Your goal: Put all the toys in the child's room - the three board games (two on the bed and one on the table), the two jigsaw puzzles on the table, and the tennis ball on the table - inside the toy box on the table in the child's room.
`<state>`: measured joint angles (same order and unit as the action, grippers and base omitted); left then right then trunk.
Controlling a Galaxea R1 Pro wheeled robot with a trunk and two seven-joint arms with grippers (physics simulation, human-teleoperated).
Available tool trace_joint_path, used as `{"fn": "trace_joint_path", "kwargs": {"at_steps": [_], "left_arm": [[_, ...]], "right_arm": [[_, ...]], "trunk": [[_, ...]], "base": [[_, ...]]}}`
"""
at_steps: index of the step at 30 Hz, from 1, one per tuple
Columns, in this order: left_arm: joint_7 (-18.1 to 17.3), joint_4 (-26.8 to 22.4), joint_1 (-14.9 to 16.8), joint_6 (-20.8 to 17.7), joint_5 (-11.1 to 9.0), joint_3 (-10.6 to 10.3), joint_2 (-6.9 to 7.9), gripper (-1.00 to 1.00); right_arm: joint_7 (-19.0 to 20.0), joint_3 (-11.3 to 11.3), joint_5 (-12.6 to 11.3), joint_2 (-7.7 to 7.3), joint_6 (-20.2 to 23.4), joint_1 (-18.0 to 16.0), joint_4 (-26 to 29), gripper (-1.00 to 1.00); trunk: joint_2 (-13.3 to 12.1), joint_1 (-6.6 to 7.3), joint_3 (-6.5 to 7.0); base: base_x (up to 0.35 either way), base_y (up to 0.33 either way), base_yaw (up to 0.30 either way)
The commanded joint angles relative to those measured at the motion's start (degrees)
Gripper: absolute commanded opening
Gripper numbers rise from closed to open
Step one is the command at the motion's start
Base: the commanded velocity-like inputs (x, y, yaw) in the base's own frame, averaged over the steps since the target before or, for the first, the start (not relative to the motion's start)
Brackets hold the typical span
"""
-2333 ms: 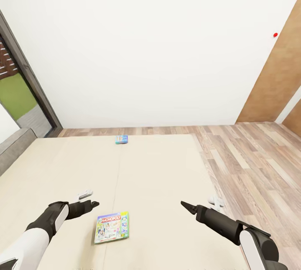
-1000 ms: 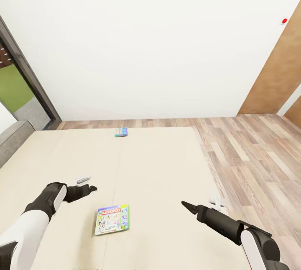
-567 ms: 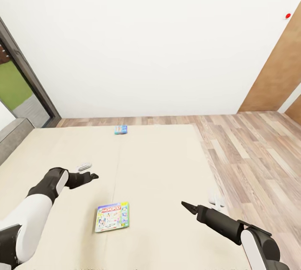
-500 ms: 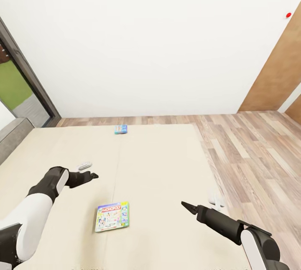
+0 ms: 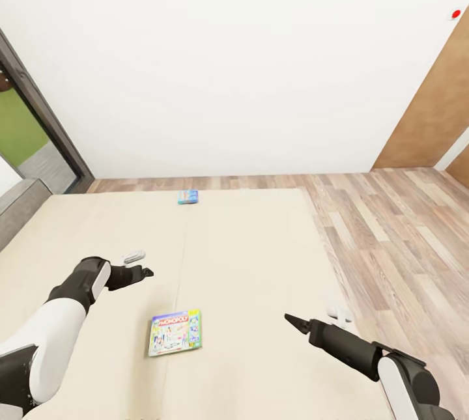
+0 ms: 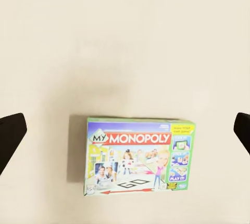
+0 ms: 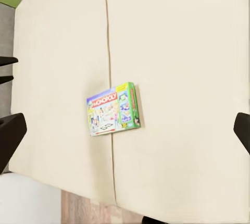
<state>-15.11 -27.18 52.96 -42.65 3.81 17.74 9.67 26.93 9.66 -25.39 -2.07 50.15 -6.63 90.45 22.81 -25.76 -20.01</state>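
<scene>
Monopoly box (image 5: 174,333) lies flat on bed (image 5: 247,257), near side, between arms. Small blue game (image 5: 188,196) at far edge. Left gripper (image 5: 144,272) and right gripper (image 5: 291,321) hover, jaws spread, empty.

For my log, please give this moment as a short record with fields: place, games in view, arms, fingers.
place: bed, beige cover, wood floor beside it
near game: Monopoly, flat on the bed, untouched
far game: small blue box at the bed's far edge
left gripper: above the bed, fingers open, Monopoly between them in the wrist view
right gripper: above the bed, fingers open, empty
</scene>
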Motion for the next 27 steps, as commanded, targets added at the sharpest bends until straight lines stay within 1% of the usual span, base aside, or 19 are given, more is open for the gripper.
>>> {"fn": "trace_joint_path", "kwargs": {"at_steps": [1,6,9,12,15,18,19,21,22,23,24,25,27], "left_arm": [[-0.3,-0.1,0.1,-0.3,0.4,0.4,-0.07,1.00],[-0.2,-0.1,0.0,-0.3,0.5,0.4,-0.14,1.00],[-0.2,-0.1,0.1,-0.3,0.5,0.4,-0.13,1.00],[-0.2,-0.2,0.0,-0.1,0.5,0.4,-0.11,1.00],[-0.2,-0.2,0.0,0.3,0.5,0.4,-0.14,1.00],[-0.2,-0.2,0.1,0.6,0.5,0.4,-0.16,1.00],[-0.2,-0.2,0.1,0.7,0.5,0.4,-0.20,1.00],[-0.2,-0.2,0.0,0.8,0.5,0.4,-0.25,1.00],[-0.2,-0.2,0.0,0.8,0.5,0.4,-0.25,1.00],[-0.2,-0.3,0.0,0.8,0.5,0.4,-0.29,1.00],[-0.1,-0.3,0.1,0.8,0.5,0.4,-0.30,1.00],[-0.1,-0.3,0.1,0.8,0.5,0.4,-0.30,1.00],[-0.1,-0.3,0.1,0.9,0.5,0.4,-0.32,1.00]], "right_arm": [[0.3,0.1,0.1,-0.13,0.3,0.0,0.0,1.00],[1.8,0.2,0.1,-0.52,0.4,0.0,0.1,1.00],[4.9,0.4,0.0,-0.69,0.6,0.0,0.1,1.00],[10.3,1.1,-0.1,-1.23,1.4,0.0,0.1,1.00],[17.3,2.8,-0.2,-2.15,2.7,0.0,0.1,1.00],[24.9,5.3,-0.2,-2.88,3.8,0.1,0.1,1.00],[29.8,7.3,-0.3,-3.22,4.3,0.3,0.1,1.00],[33.9,9.3,-0.3,-3.43,4.5,0.4,0.1,1.00],[33.9,9.3,-0.3,-3.43,4.5,0.4,0.1,1.00],[36.8,10.8,-0.2,-3.57,4.7,0.5,0.1,1.00],[37.8,11.4,-0.2,-3.62,4.7,0.6,0.1,1.00],[37.8,11.4,-0.2,-3.62,4.7,0.6,0.1,1.00],[39.3,12.3,0.0,-3.67,4.8,0.6,0.1,1.00]], "trunk": [[0.1,-0.03,-0.19],[0.1,-0.03,-0.66],[0.1,-0.03,-0.94],[0.1,-0.03,-1.22],[0.1,-0.03,-1.50],[0.1,-0.03,-1.78],[0.1,-0.03,-1.87],[0.1,-0.03,-2.05],[0.1,-0.03,-2.15],[0.1,-0.03,-2.24],[0.1,-0.03,-2.33],[0.1,-0.03,-2.43],[0.1,-0.03,-2.61]], "base": [[0.000,0.000,0.000],[0.000,0.000,0.000],[0.000,0.000,0.000],[0.000,0.000,0.000],[0.000,0.000,0.001],[0.000,0.000,0.021],[0.000,0.000,0.043],[0.000,0.000,0.049],[0.000,0.000,0.051],[0.000,0.000,0.056],[0.000,0.000,0.057],[0.000,0.000,0.057],[0.000,0.000,0.059]]}}
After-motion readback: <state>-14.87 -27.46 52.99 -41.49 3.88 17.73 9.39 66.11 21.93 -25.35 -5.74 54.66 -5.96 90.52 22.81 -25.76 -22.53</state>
